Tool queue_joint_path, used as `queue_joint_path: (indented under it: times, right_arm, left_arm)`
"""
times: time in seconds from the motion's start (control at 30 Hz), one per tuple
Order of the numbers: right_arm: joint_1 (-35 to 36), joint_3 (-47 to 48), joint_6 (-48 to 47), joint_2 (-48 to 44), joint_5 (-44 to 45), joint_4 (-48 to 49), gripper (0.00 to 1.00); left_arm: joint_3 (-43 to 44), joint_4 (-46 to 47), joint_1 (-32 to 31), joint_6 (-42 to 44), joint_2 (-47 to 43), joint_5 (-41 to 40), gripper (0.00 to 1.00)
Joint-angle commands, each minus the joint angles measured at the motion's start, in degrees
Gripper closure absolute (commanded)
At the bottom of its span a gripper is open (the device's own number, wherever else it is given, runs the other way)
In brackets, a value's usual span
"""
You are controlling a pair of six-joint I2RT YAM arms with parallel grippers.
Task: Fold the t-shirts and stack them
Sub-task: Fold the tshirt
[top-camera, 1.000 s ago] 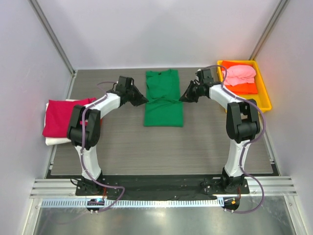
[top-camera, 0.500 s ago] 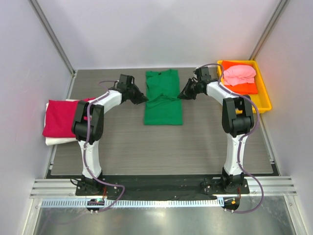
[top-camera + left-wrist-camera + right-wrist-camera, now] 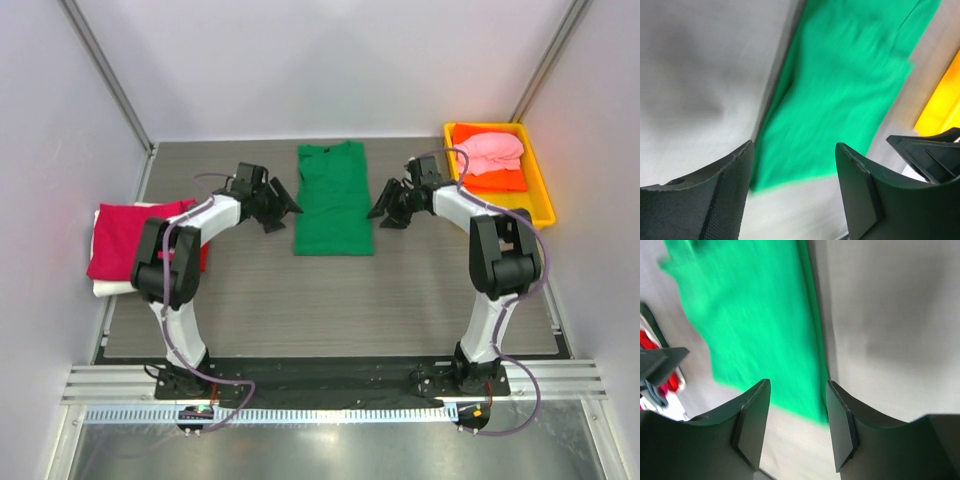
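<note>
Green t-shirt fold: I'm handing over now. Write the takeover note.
Left end effector: open, empty, beside the left edge of the green t-shirt.
Right end effector: open, empty, beside its right edge.
Done: green t-shirt flat mid-table, sides folded in; crimson t-shirt stacked on white t-shirt at left.
Pink t-shirt and orange t-shirt wait in the yellow tray.
To do: probably fold green across, stack it, then the tray's two.

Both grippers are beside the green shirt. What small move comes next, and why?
Probably lower the left gripper and right gripper, both open and empty, onto the near corners of the green shirt: it lies as a long strip, not yet folded crosswise.
</note>
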Motion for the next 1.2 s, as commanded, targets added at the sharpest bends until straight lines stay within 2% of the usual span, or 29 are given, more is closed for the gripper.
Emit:
queue_joint_path:
  times: [0.0,0.13,0.23,0.33,0.63,0.77,0.9,0.97,1.0,1.1,1.17]
  right_arm:
    - [0.6,-7.7,-1.4,-9.2,0.0,2.8,0.46]
    - [1.1,-17.1,-0.5,-14.3,-1.4,6.5,0.48]
    - [1.8,-19.0,-0.4,-14.6,-0.8,7.4,0.49]
    - [2.9,-19.9,-0.3,-13.3,-0.8,8.0,0.50]
    - [4.6,-22.2,1.6,-10.7,1.3,11.8,0.51]
    - [4.6,-21.8,2.2,-9.4,1.6,12.4,0.56]
    - [4.5,-21.4,2.5,-8.3,1.7,12.7,0.65]
    - [4.6,-21.2,2.4,-7.9,1.4,12.8,0.76]
    - [4.6,-21.1,2.3,-7.9,1.4,12.7,0.86]
    - [4.5,-21.3,2.6,-7.9,1.1,12.9,0.94]
    - [4.6,-21.4,2.5,-8.0,0.8,13.1,0.95]
  left_arm:
    - [-6.5,-0.4,-1.0,2.6,-9.7,-1.4,0.34]
    - [-15.4,2.7,-3.6,1.6,-12.8,-1.4,0.36]
    - [-17.9,5.6,-4.6,0.5,-11.9,-0.7,0.39]
    - [-18.1,6.4,-5.1,0.4,-11.0,0.4,0.43]
    - [-18.9,6.4,-5.4,0.2,-9.7,-0.3,0.43]
    - [-18.8,7.1,-5.4,0.0,-8.8,-0.5,0.49]
    - [-19.2,7.5,-5.5,-0.1,-8.5,-0.7,0.52]
    - [-19.5,7.6,-5.5,-0.1,-8.5,-1.0,0.53]
    - [-19.7,7.9,-5.5,-0.1,-8.4,-1.1,0.53]
    - [-19.7,8.2,-5.5,-0.2,-7.8,-1.1,0.55]
    - [-19.6,8.6,-5.5,-0.3,-7.1,-1.4,0.59]
